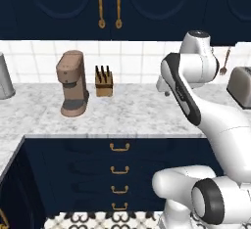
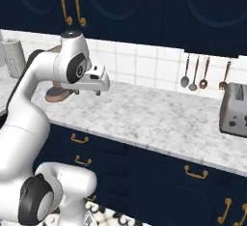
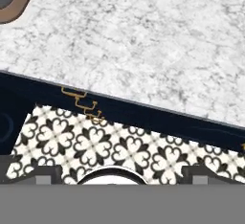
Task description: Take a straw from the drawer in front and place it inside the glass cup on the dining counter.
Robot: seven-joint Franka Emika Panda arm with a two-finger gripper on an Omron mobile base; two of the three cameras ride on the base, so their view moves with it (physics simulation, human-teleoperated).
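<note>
Jaws (image 3: 122,174) are standing wide and empty, hovering above the marble worktop (image 3: 158,41) edge. The straw is probably lying inside one of the shut navy drawers (image 1: 119,158) below the jaws. Judging it light, stiff, slippery: pinch mid-shaft. Brass handles (image 1: 119,147), glossy tiles, patterned floor (image 3: 119,146).

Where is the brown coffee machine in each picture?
Left base view: the coffee machine stands left of middle, beside the knife block.
Right base view: far left, mostly hidden behind the arm; its brown base peeks out.
Hand view: top left corner.
Shared landmark: the marble worktop under it.
</note>
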